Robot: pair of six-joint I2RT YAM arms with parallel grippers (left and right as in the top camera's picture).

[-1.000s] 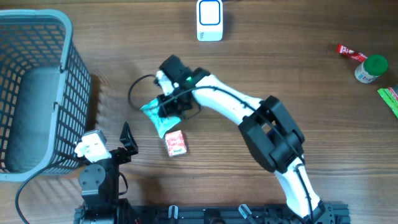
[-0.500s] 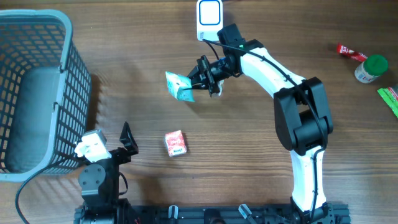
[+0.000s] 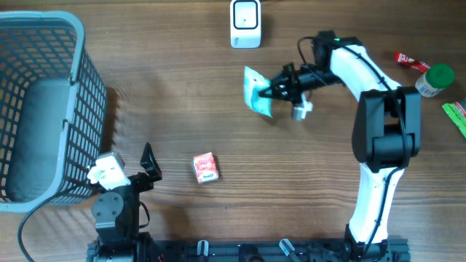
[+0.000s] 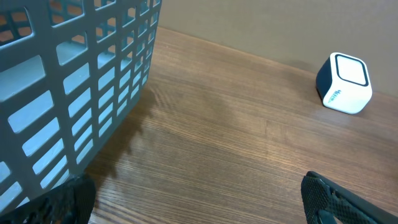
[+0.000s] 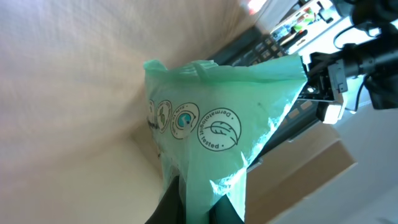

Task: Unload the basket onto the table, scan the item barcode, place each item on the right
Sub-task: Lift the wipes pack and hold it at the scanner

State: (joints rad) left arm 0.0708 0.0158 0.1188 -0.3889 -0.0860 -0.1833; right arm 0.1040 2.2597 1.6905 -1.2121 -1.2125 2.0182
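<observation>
Green pouch [image 3: 256, 92], pinched in right gripper [image 3: 281, 87]; left gripper [image 3: 129, 169] agape. I should face its barcode squarely to the far scanner [image 3: 245, 23].

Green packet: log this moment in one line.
right gripper: shut on green packet | packet: held near scanner | left gripper: open, beside basket | red box: on table

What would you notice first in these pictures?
A mint-green packet gripped in the right pincer, near the white scanner at the top of the overhead view. Then the big grey basket on the left, and a small red packet lying nearer the robot.
</observation>
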